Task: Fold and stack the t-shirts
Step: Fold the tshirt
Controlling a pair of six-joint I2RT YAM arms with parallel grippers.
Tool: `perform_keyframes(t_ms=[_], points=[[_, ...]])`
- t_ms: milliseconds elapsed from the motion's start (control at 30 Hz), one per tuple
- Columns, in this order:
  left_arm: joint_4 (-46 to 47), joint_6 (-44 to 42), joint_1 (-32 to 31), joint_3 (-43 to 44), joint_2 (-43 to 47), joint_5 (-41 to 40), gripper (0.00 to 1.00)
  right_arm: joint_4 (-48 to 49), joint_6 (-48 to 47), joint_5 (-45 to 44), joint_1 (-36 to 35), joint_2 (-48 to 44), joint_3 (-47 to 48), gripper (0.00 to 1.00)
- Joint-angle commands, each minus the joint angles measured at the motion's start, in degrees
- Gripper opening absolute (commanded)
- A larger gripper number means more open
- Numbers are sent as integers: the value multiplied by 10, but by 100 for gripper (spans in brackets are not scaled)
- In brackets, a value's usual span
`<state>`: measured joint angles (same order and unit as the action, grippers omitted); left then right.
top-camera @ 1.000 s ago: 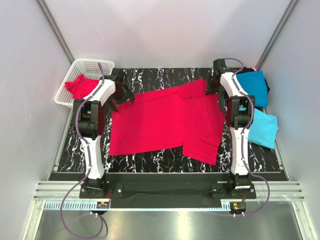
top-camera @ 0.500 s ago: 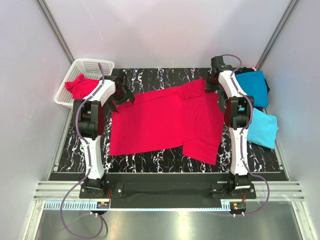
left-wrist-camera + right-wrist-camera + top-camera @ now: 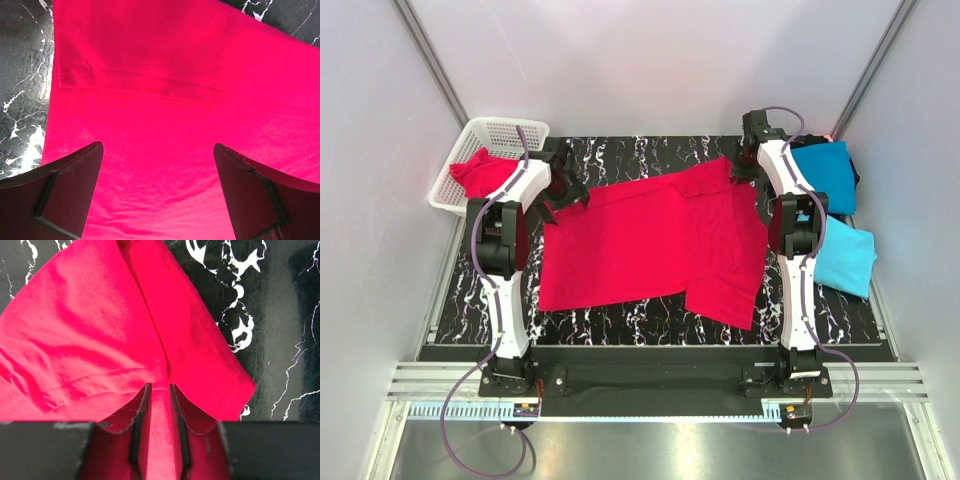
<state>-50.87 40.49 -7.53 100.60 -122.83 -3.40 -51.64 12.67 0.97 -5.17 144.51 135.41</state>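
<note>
Lying spread over the middle of the worktop (image 3: 620, 150), the red shirt (image 3: 650, 245) is the piece now being handled. The right hand (image 3: 159, 390) is working at its far right sleeve: the fingers are standing close together just above the cloth, which is lying flat below them and is not yet held. The left hand (image 3: 157, 150) is hovering over the shirt's left edge with its fingers wide apart, holding nothing.

I think the main risk will be coming from a narrow pinch once the fingers close on the cloth. The cloth is thin and smooth, so it may be slipping out if the arm is pulling fast. If the other side is not being held, a strong pull may drag the whole shirt and wrinkle it. The right arm is also standing just beside the folded teal shirt (image 3: 825, 175) and sky-blue shirt (image 3: 848, 258), so a wide swing may push them.

The shirt is soft knit with stitched hems and a broad irregular outline. The worktop is hard, glossy and black with white veins. A white mesh basket (image 3: 500, 130) at the far left is holding another crumpled red piece.
</note>
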Motion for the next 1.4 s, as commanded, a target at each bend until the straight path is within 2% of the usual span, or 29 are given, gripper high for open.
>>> perform_keyframes(t_ms=[0, 100, 267, 367, 400, 833, 933, 1033, 1367], points=[[13, -6, 2, -4, 31, -4, 99, -8, 0, -7, -5, 12, 25, 29], [13, -6, 3, -4, 33, -4, 99, -13, 3, -6, -5, 20, 29, 32], [13, -7, 3, -7, 33, -6, 99, -13, 8, -2, -5, 31, 36, 32], [13, -8, 3, -8, 33, -6, 99, -14, 11, -4, -5, 34, 42, 26], [13, -7, 3, -7, 34, -6, 99, -13, 10, -6, -5, 34, 42, 22], [15, -7, 3, -10, 33, -4, 99, -16, 0, -14, -5, 30, 46, 21], [14, -7, 3, -10, 33, -5, 99, -17, 0, -12, -5, 32, 47, 14], [16, -7, 3, -10, 33, -5, 99, -18, -2, -12, -5, 33, 46, 0], [17, -6, 3, -14, 29, -4, 99, -17, -17, -36, -16, 2, 46, 0]])
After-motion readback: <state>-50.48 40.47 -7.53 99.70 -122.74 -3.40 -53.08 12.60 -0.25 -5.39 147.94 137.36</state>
